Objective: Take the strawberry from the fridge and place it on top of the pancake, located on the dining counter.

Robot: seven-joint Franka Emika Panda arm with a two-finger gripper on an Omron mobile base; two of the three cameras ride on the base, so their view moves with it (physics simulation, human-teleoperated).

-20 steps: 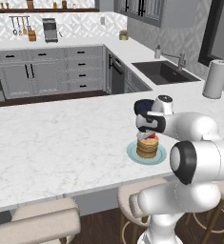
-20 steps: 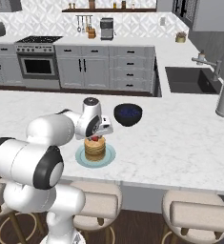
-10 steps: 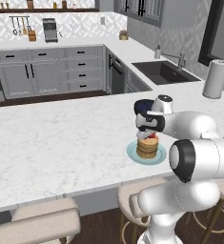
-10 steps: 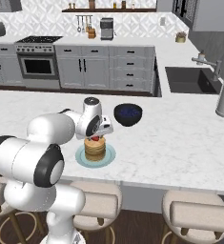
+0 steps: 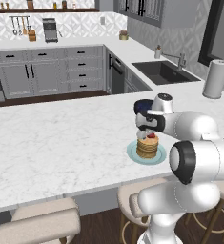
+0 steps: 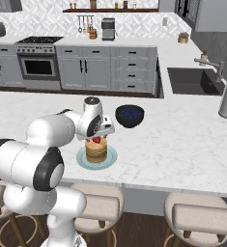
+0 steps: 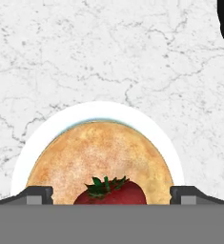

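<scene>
One strawberry (image 7: 112, 193) on the pancake (image 7: 100, 162), and we see the claw (image 7: 111, 194) spread wide around it!

We spot its two tips standing well apart, one on each side of the berry, neither touching it. Directly under the claw sits the pancake stack on its plate (image 5: 133, 153), on the dining counter (image 5: 51, 143); a dark bowl (image 6: 129, 116) waits just beyond the claw.

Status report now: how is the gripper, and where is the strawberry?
Gripper open, fingertips wide either side. Strawberry resting on the pancake, plate under it. Dark bowl behind, apart, not in the way.
</scene>
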